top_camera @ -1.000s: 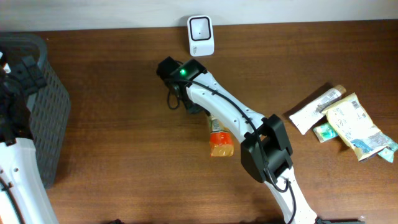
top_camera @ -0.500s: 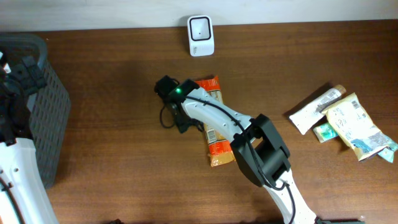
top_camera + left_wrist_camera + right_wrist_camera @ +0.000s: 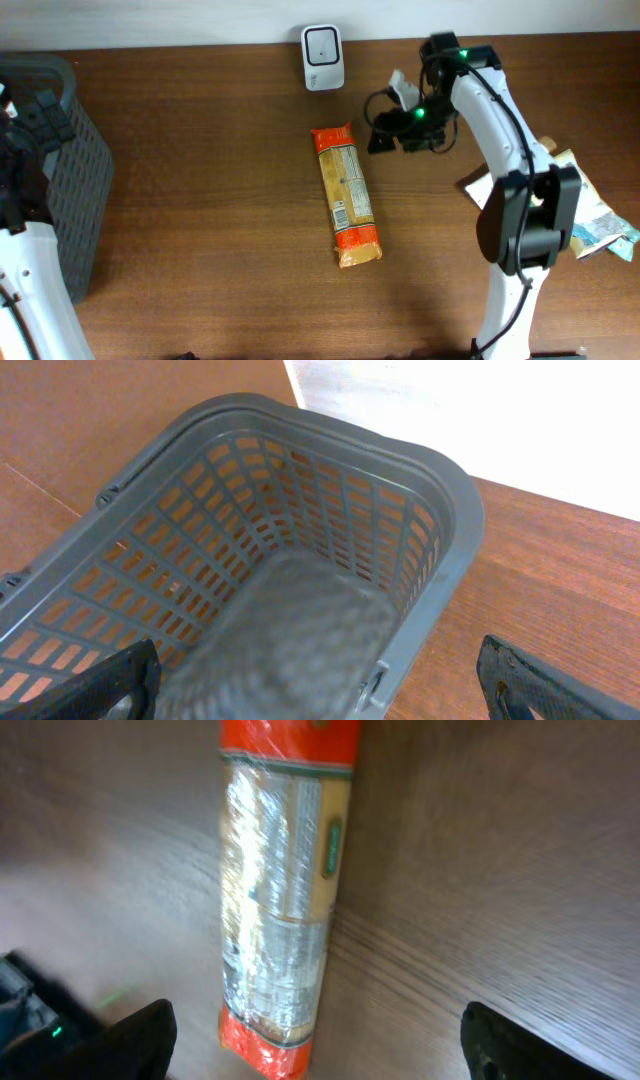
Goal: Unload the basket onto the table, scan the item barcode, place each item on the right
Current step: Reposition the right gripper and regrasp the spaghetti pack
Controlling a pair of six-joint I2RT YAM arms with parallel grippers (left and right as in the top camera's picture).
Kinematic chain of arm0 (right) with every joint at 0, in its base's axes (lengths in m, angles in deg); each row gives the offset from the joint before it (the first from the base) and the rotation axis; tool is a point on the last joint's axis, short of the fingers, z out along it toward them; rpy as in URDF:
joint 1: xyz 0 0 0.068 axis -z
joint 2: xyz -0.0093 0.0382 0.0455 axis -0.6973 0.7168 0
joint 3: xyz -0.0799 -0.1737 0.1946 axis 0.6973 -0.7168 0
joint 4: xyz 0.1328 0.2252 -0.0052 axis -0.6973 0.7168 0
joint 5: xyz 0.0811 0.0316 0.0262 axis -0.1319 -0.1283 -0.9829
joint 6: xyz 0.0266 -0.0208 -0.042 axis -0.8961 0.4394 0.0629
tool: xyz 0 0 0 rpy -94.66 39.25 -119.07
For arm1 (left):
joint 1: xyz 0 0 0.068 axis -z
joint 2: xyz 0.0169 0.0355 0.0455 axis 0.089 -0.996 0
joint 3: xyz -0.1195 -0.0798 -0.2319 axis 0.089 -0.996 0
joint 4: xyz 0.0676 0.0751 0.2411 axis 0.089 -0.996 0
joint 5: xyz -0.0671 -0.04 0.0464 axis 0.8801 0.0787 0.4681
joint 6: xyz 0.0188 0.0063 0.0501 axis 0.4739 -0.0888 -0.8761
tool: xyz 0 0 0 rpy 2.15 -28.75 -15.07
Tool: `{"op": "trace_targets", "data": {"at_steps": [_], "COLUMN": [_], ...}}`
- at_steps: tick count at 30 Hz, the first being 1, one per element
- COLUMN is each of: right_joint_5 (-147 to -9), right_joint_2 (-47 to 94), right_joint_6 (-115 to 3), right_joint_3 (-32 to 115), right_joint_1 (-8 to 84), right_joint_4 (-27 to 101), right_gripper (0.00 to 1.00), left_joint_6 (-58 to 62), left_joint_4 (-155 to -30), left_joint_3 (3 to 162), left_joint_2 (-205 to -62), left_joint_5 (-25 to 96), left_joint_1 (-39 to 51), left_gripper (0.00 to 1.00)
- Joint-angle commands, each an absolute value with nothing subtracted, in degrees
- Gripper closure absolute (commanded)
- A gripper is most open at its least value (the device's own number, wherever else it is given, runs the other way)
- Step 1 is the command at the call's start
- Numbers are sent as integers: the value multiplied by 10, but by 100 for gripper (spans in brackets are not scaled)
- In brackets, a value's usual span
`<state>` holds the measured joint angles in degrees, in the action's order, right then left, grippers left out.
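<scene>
Bare table [image 3: 200, 260] wide open near and left of centre; grey basket [image 3: 85, 190] at the left edge, heap of packets [image 3: 565, 200] at the right. At mid-table, flat and alone, orange packet [image 3: 346, 195], long axis far-to-near, far end towards the white scanner [image 3: 322, 57]. Right gripper [image 3: 392, 128] right of that far end, apart from it, spread wide, empty. Left gripper [image 3: 320, 695] spread wide over the basket, plain only from its wrist; packet's clear wrapper only from the right wrist.

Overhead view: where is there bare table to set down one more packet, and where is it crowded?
The widest bare wood lies between the basket and the pasta packet. A smaller patch lies between that packet and the right arm. The right edge is crowded by the packet pile.
</scene>
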<state>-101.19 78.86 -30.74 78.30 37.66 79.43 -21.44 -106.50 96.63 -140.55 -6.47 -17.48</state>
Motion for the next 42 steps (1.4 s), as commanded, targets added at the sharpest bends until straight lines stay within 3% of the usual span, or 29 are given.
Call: {"op": "trace_targets", "data": {"at_steps": [1,8,12,14,16,18,25,29,31,35,38,40,42], "right_joint_5": [-1127,-1144,-1139,-1125,-1124,-1125,-1071,-846,-675,-551,-549,-554,-554], "right_joint_2": [824,835,835,837,841,840,782,688,667,709,758,769,770], "right_joint_6": [-248,-318,-390,-423,-423,-422,-395,-456,-531,-587,-594,-594,-594], "right_joint_3": [717,610,570,557,556,556,620,677,678,676,676,676,676], "right_joint_1": [390,331,307,299,296,296,312,279,220,141,111,105,105], "right_joint_4": [755,603,513,484,484,480,569,667,694,693,684,684,682], "right_gripper": [18,20,31,44,74,96,96,96,96,96,95,85,83], "left_joint_6": [-222,-222,-222,-222,-222,-222,-222,-222,-222,-222,-222,-222,-222], "left_joint_4": [-1064,-1064,-1064,-1064,-1064,-1064,-1064,-1064,-1064,-1064,-1064,-1064,-1064], "left_joint_3": [970,970,970,970,970,970,970,970,970,970,970,970,970], "left_joint_2": [-1405,-1405,-1405,-1405,-1405,-1405,-1405,-1405,-1405,-1405,-1405,-1405,-1405], "left_joint_5": [-67,-67,-67,-67,-67,-67,-67,-67,-67,-67,-67,-67,-67], "left_joint_1": [-176,-176,-176,-176,-176,-176,-176,-176,-176,-176,-176,-176,-176], "left_gripper": [1,1,1,1,1,1,1,1,1,1,1,1,1]}}
